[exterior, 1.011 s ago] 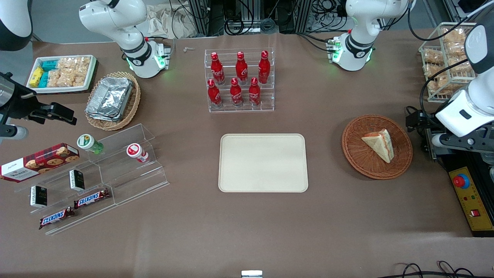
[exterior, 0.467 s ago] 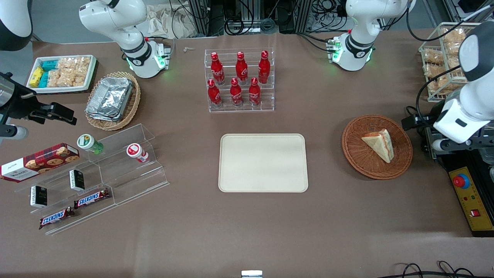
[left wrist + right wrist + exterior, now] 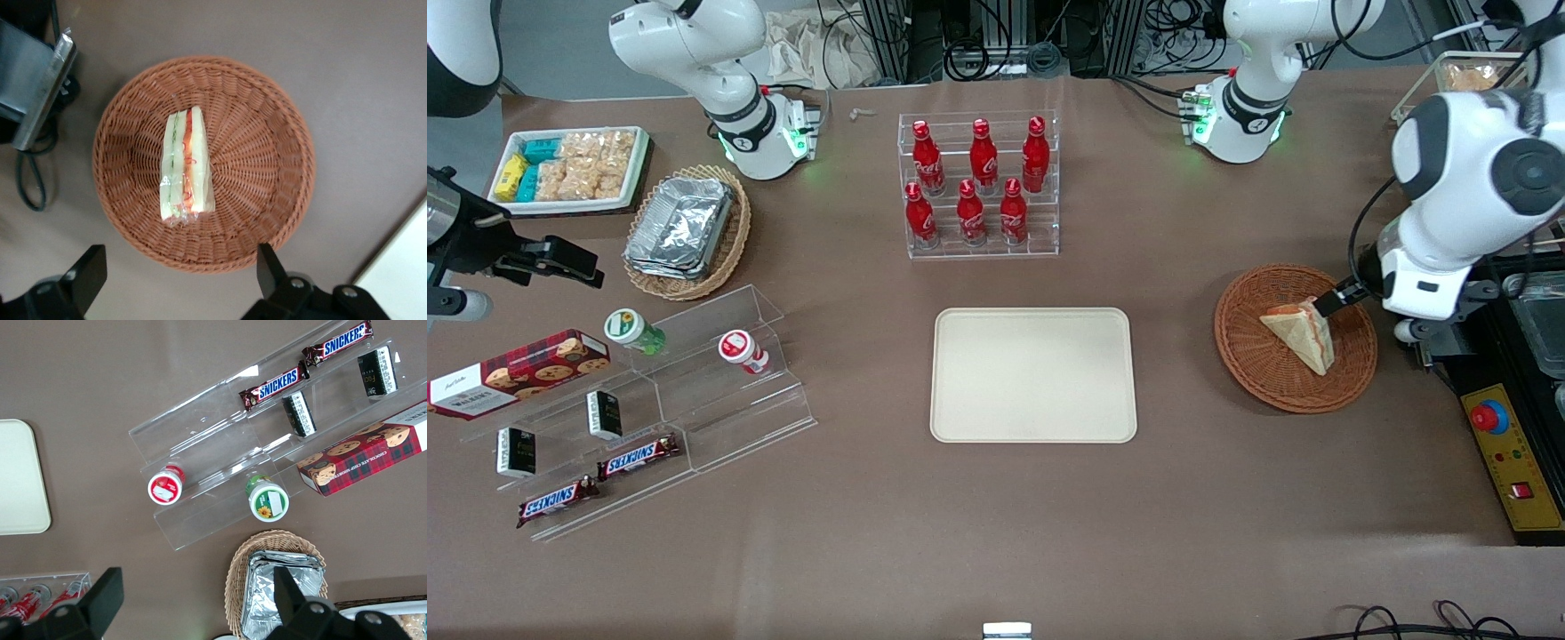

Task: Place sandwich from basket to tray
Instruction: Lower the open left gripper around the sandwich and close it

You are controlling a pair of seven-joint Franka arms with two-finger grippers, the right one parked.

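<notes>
The sandwich (image 3: pixel 1303 333), a pale tan wedge with red and green filling, lies in the round reddish-brown wicker basket (image 3: pixel 1263 378). The cream-beige tray (image 3: pixel 1033 374) sits bare at the table's middle, beside the basket toward the parked arm's end. My left gripper (image 3: pixel 1329 300) hangs above the basket's rim on the working arm's end, still well above the sandwich. In the left wrist view the gripper (image 3: pixel 179 273) is open and holds nothing, its fingers (image 3: pixel 90 273) wide apart, above the basket (image 3: pixel 267 167), with the sandwich (image 3: pixel 185 167) and a corner of the tray (image 3: pixel 400 280) in sight.
A clear rack of red bottles (image 3: pixel 980 182) stands farther from the camera than the tray. A yellow control box with a red button (image 3: pixel 1507 453) lies at the working arm's table end. A tan basket of foil trays (image 3: pixel 685 229) and a clear stepped shelf (image 3: pixel 658 409) lie toward the parked arm's end.
My left arm has swung in from the table's end toward the basket. Its gripper has come over the basket's rim, still well above the sandwich. The sandwich, basket and tray have not moved.
</notes>
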